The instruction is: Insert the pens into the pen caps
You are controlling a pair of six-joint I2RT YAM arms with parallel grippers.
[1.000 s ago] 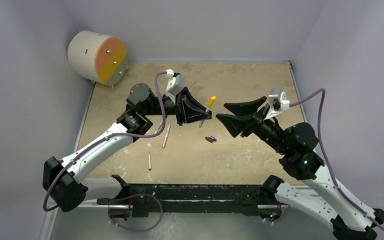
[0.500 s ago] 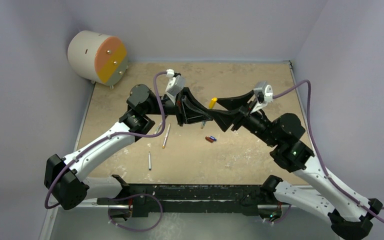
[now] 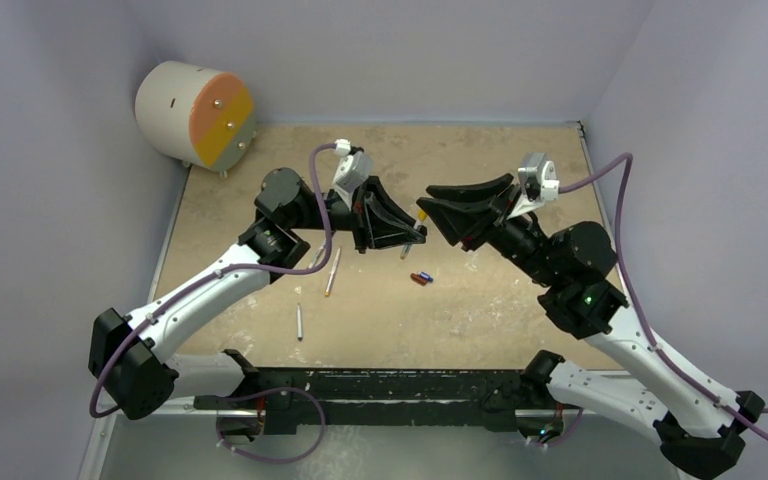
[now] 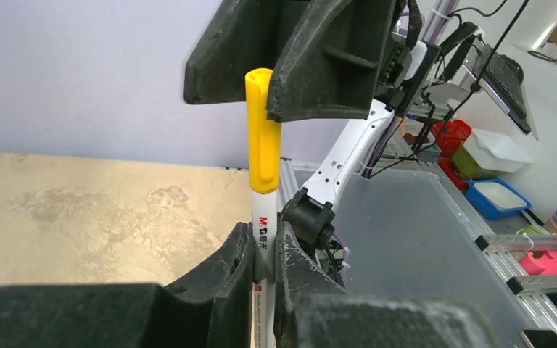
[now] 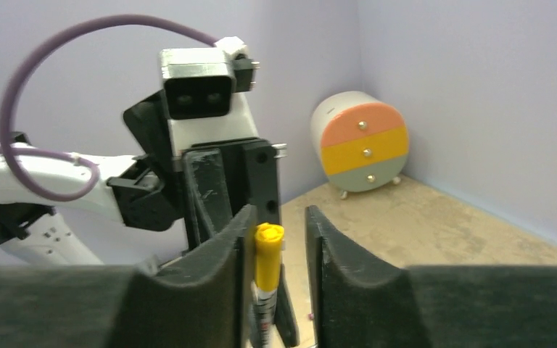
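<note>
Pinched upright by left gripper (image 4: 265, 246), slim white pen (image 4: 263, 221); its stubby yellow plastic cap (image 4: 262, 138) between right gripper (image 5: 279, 217)'s parted jaws.

Pen (image 4: 263, 233): red brand mark "M&G", followed by two Chinese characters, on the white barrel; finer print below it is unreadable.

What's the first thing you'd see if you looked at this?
Two black claws meet above the middle of the table: the left claw pinches a white pen, and the right claw has its fingers open around the pen's yellow cap. Next comes the round cabinet with orange and yellow stripes in the far left corner.
</note>
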